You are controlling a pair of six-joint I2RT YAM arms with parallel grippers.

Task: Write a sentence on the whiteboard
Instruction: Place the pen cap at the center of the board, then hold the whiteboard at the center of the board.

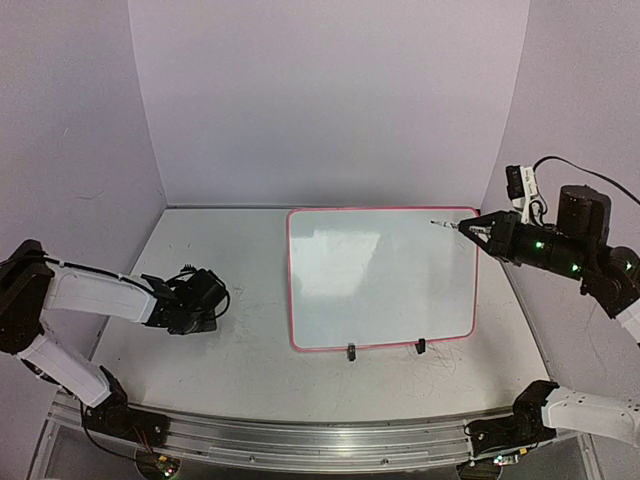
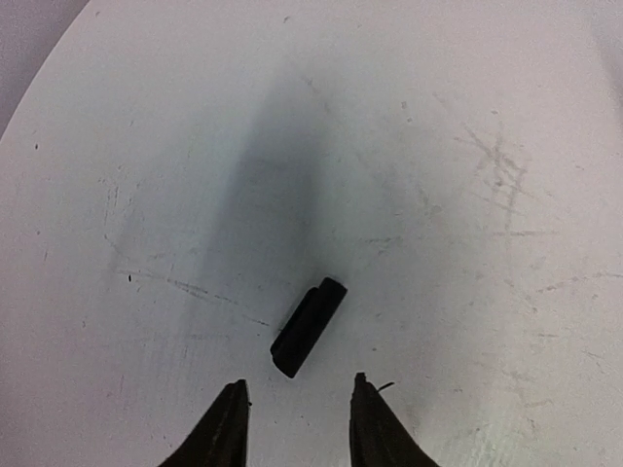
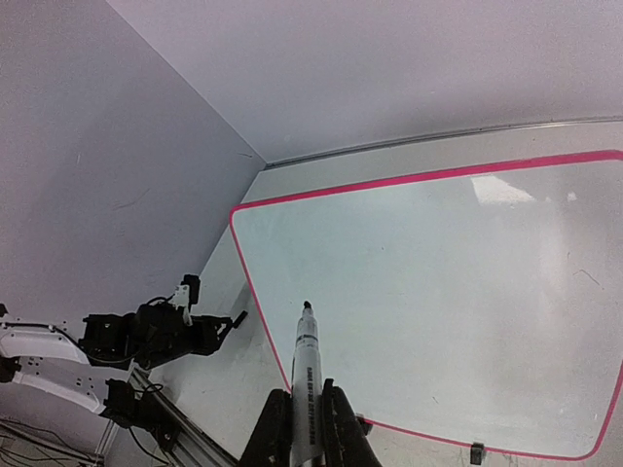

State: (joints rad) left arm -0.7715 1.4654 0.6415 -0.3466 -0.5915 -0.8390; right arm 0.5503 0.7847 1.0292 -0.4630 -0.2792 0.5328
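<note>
The whiteboard [image 1: 380, 280], white with a pink-red border, lies flat on the table right of the middle and its surface is blank. It also shows in the right wrist view [image 3: 438, 292]. My right gripper [image 1: 478, 232] is shut on a white marker [image 1: 450, 226], uncapped, tip pointing left above the board's far right corner. In the right wrist view the marker [image 3: 307, 360] sticks out between my fingers, and the right gripper [image 3: 307, 413] is raised over the board. My left gripper [image 1: 212, 303] hovers low over the table left of the board. It is open [image 2: 297, 389] just short of a small black cap [image 2: 309, 327].
Two small black clips [image 1: 351, 351] [image 1: 421, 346] sit on the board's near edge. The grey tabletop [image 1: 250, 360] is scribbled with faint marks. Lilac walls close in the back and both sides. A metal rail [image 1: 300, 440] runs along the near edge.
</note>
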